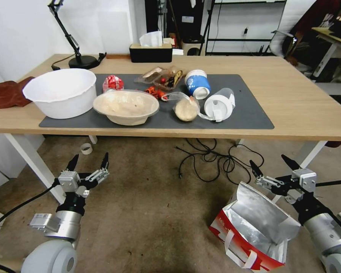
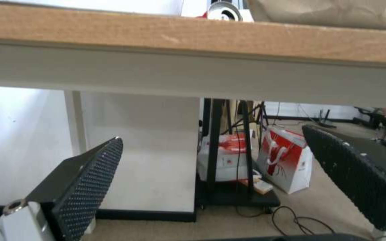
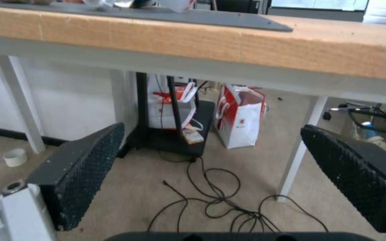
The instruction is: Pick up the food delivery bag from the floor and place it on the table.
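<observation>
The food delivery bag (image 1: 254,227) stands open on the carpet at the lower right of the head view, red and white outside, silver foil inside, with white strap handles hanging at its near side. My right gripper (image 1: 268,161) is open just above and behind the bag's far rim, with nothing between its fingers; its view (image 3: 213,127) faces the table's front edge. My left gripper (image 1: 91,156) is also open and empty, just below tabletop height on the left (image 2: 211,134). The light-wood table (image 1: 291,98) stretches across in front, with a dark grey mat (image 1: 250,110) on it.
A white basin (image 1: 60,91), a covered bowl (image 1: 125,106), cups and a small clear bag of beige food (image 1: 186,110) crowd the mat. Black cables (image 1: 212,159) lie on the carpet. White table legs (image 1: 30,163) flank the space. Another red-and-white bag (image 3: 240,117) stands beyond the table.
</observation>
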